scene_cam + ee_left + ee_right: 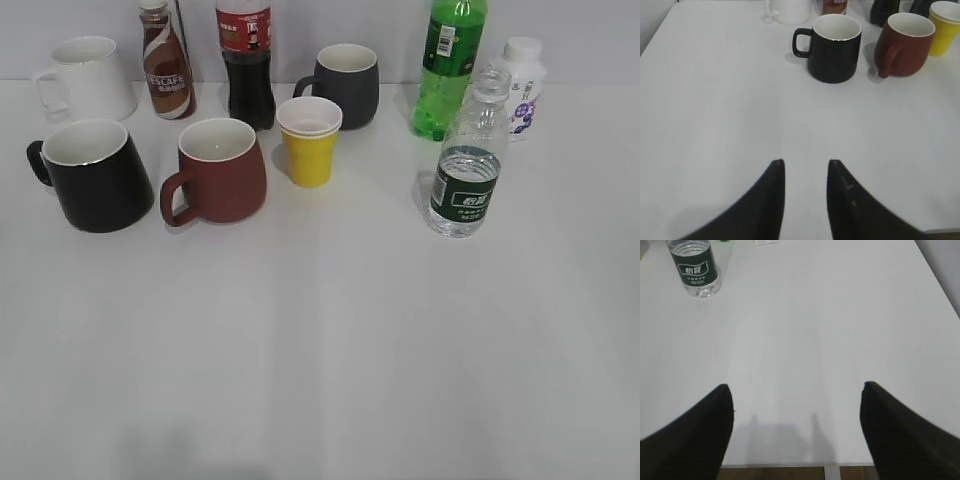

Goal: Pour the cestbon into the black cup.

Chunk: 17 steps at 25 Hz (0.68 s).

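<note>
Plainly, the cestbon (pixel 468 160) stands upright, mouth up, long axis vertical.

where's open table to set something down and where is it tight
Free: the whole near half of the white table, below the glossy black mug and the clear dark-green-labelled water bottle. Crowded: the back rows of mugs, cups and bottles.

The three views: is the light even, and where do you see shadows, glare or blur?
Exterior view: soft, even light; the clear plastic water bottle with the dark green label throws a faint shadow to its left. Left wrist view: the glossy black mug is sharp, with a soft shadow behind it; the dark fingers are blurred. Right wrist view: the white table looks washed out, fingers blurred.
</note>
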Motion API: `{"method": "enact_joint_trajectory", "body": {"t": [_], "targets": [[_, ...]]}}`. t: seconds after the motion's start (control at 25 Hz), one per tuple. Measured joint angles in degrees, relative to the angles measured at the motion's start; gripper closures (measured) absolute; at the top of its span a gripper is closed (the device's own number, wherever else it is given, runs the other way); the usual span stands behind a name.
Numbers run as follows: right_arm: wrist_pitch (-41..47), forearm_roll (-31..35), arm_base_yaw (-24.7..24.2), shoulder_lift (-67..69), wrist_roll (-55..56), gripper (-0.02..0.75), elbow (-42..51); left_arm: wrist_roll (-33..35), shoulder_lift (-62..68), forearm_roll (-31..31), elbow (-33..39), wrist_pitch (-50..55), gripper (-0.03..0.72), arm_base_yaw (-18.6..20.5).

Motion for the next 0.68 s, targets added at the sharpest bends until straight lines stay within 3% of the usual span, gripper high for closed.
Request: {"method": "enact_joint_trajectory", "body": {"t": [0.68], "targets": [[0.0,0.0,0.0,-0.05,0.0,0.146,0.0,0.0,0.0,0.0,0.0,0.0,0.47,0.18]]}}
